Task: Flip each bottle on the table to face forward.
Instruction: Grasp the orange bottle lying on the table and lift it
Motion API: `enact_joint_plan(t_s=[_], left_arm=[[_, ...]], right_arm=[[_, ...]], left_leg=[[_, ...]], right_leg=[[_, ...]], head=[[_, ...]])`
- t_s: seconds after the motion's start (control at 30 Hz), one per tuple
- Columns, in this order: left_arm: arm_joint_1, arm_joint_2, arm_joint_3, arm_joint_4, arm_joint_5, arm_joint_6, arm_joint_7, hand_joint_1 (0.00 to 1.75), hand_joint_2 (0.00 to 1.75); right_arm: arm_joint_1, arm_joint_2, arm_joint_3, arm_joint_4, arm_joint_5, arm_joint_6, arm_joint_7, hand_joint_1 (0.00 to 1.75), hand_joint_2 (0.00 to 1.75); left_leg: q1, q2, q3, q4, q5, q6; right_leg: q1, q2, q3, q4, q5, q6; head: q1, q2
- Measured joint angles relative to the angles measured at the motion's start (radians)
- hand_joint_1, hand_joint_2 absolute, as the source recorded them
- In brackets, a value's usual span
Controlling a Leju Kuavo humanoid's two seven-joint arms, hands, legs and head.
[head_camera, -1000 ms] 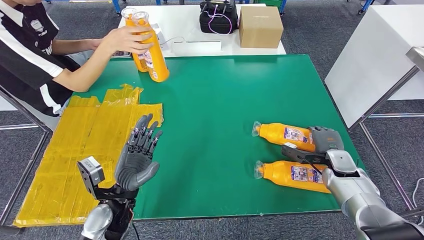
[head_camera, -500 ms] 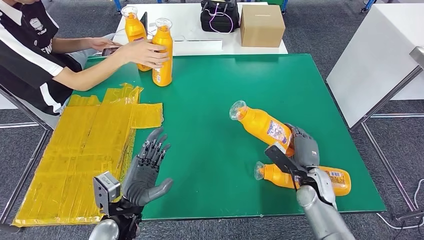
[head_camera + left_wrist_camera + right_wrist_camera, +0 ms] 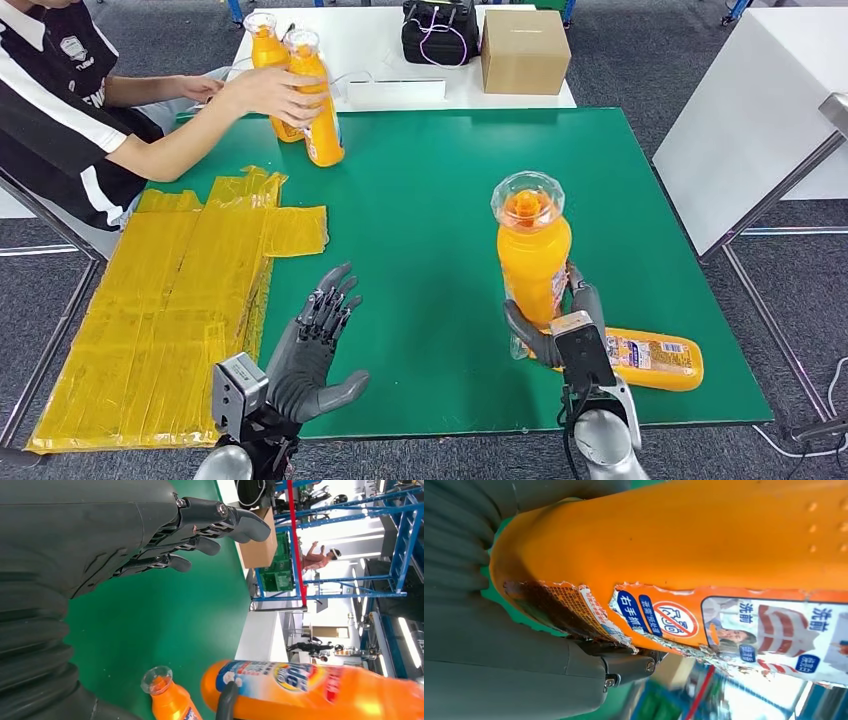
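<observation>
Nearest, at the front edge of the table (image 3: pixel 440 200), the right hand (image 3: pixel 565 322) holds an orange plastic bottle (image 3: pixel 533 262) upright, lifted clear of the green mat; its grey fingers (image 3: pixel 522 335) wrap round the bottle's lower body, thumb on one side and the darker fingers on the other. In the right wrist view the bottle's smooth orange wall (image 3: pixel 684 540) carries a torn paper label with ragged edges and a rusty brown patch of bare glue. The bottle has a rounded shoulder and a clear domed cap seen from above.

Just behind that hand a second bottle (image 3: pixel 652 359) of the same kind lies flat on its side on the mat, its printed label facing up.

On the other side the left hand (image 3: pixel 312 350) hovers palm sideways over the mat's front edge, fingers (image 3: pixel 335 298) spread and holding nothing; its ribbed grey cover shows in the left wrist view.

Beside it, crinkled yellow tape (image 3: pixel 170 290) covers the table's left part in overlapping glossy strips.

Farther back, a person's hand (image 3: pixel 268 92) grips one of two standing orange bottles (image 3: pixel 318 100) at the far left corner. Beyond, on a white table, sit a cardboard box (image 3: pixel 523 50) and a black bag (image 3: pixel 437 32).
</observation>
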Motion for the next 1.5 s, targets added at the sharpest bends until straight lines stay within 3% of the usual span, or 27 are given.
enact_joint_plan(t_s=[0.13,0.43,1.07,1.5], left_arm=[[-0.015,0.002,-0.011,0.011,0.003,0.002,-0.001,0.00,1.75],[-0.044,0.002,-0.021,0.036,0.017,0.008,-0.001,0.00,1.75],[-0.089,0.004,-0.047,0.071,0.035,0.006,-0.001,0.00,1.75],[-0.093,0.013,-0.054,0.080,0.036,0.005,0.004,0.00,1.75]], right_arm=[[0.004,0.012,0.075,-0.014,-0.039,0.061,-0.002,1.75,1.75],[-0.008,0.031,0.248,0.006,-0.054,0.086,0.000,1.75,1.75],[-0.069,0.054,0.433,0.131,-0.016,0.112,0.019,1.75,1.75],[-0.107,0.061,0.472,0.208,-0.026,0.122,0.035,1.75,1.75]], left_leg=[[0.000,0.000,0.000,0.000,0.000,0.000],[0.001,0.000,0.000,0.000,0.000,0.000],[0.000,0.000,0.000,0.000,0.000,0.000],[0.000,0.000,0.000,0.000,0.000,0.000]], right_leg=[[0.000,0.000,0.000,0.000,0.000,0.000],[0.001,0.000,0.000,0.000,0.000,0.000],[0.000,0.000,0.000,0.000,0.000,0.000],[0.000,0.000,0.000,0.000,0.000,0.000]], head=[[0.000,0.000],[0.000,0.000],[0.000,0.000],[0.000,0.000]])
